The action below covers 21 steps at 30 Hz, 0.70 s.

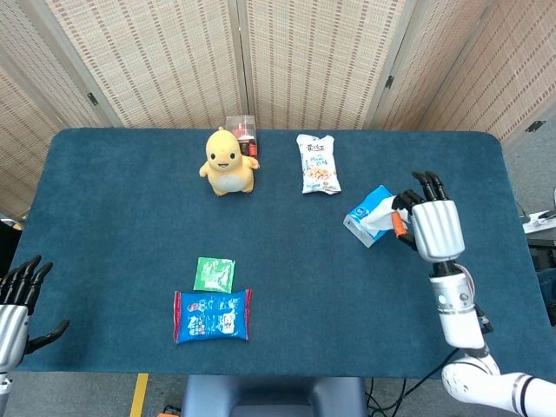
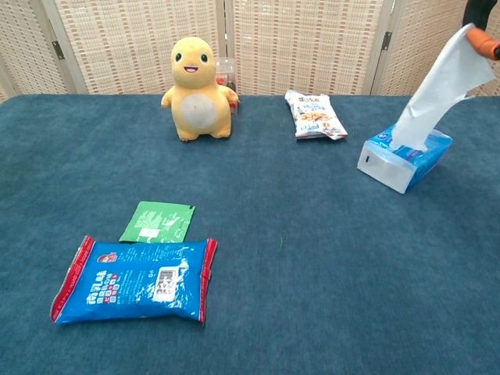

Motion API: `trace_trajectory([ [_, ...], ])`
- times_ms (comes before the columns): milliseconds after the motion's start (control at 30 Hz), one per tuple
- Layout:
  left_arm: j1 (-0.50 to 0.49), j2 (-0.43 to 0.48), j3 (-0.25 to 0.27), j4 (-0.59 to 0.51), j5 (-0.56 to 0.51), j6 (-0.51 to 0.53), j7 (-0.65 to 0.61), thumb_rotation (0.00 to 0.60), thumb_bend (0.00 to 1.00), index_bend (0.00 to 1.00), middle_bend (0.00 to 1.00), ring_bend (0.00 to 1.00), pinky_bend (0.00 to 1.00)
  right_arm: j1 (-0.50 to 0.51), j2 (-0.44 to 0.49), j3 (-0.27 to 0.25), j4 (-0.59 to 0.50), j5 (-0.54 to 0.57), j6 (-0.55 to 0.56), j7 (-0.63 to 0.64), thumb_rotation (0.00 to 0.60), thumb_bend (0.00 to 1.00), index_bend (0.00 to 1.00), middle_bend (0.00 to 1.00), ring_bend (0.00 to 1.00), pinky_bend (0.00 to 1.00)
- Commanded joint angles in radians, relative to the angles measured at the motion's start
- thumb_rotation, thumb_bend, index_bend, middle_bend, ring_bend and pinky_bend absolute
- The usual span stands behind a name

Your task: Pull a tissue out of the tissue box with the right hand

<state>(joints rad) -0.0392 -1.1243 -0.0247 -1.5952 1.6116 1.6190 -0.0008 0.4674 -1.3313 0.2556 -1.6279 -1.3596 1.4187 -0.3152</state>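
Note:
The blue tissue box [image 1: 366,214] [image 2: 401,158] lies at the right of the table. A white tissue [image 2: 437,87] [image 1: 385,218] stretches up out of its slot, its lower end still inside the box. My right hand [image 1: 431,226] [image 2: 483,30] is raised above and right of the box and pinches the tissue's top corner; in the chest view only its fingertips show at the top right corner. My left hand [image 1: 16,304] hangs off the table's front left corner, fingers apart, holding nothing.
A yellow plush toy [image 1: 228,162] stands at the back with a small clear box [image 1: 241,128] behind it. A snack bag [image 1: 317,163] lies left of the tissue box. A green sachet [image 1: 214,274] and a blue packet [image 1: 212,314] lie near the front left.

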Motion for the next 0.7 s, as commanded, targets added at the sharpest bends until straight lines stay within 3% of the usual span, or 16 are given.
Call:
trace_trajectory([
  [33, 0.001, 0.000, 0.001, -0.001, 0.001, 0.000, 0.002, 0.600, 0.25, 0.00, 0.00, 0.00, 0.14, -0.091, 0.080, -0.081, -0.106, -0.149, 0.115, 0.075, 0.600, 0.43, 0.56, 0.52, 0.16, 0.15],
  [167, 0.001, -0.001, 0.003, -0.003, 0.008, 0.003, 0.009, 0.600, 0.25, 0.00, 0.00, 0.00, 0.14, -0.156, 0.088, -0.164, -0.108, -0.257, 0.179, 0.117, 0.600, 0.43, 0.56, 0.52, 0.16, 0.15],
  [367, 0.002, -0.001, 0.004, -0.004, 0.011, 0.003, 0.012, 0.600, 0.25, 0.00, 0.00, 0.00, 0.14, -0.216, 0.053, -0.250, -0.029, -0.314, 0.189, 0.148, 0.600, 0.42, 0.56, 0.51, 0.16, 0.15],
  [567, 0.002, -0.002, 0.005, -0.004, 0.013, 0.005, 0.013, 0.600, 0.25, 0.00, 0.00, 0.00, 0.14, -0.243, 0.016, -0.276, 0.046, -0.299, 0.153, 0.145, 0.600, 0.42, 0.56, 0.50, 0.16, 0.15],
  [700, 0.001, -0.004, 0.006, -0.002, 0.014, 0.001, 0.016, 0.600, 0.25, 0.00, 0.00, 0.00, 0.14, -0.255, 0.015, -0.287, 0.070, -0.294, 0.138, 0.183, 0.600, 0.40, 0.55, 0.43, 0.13, 0.13],
])
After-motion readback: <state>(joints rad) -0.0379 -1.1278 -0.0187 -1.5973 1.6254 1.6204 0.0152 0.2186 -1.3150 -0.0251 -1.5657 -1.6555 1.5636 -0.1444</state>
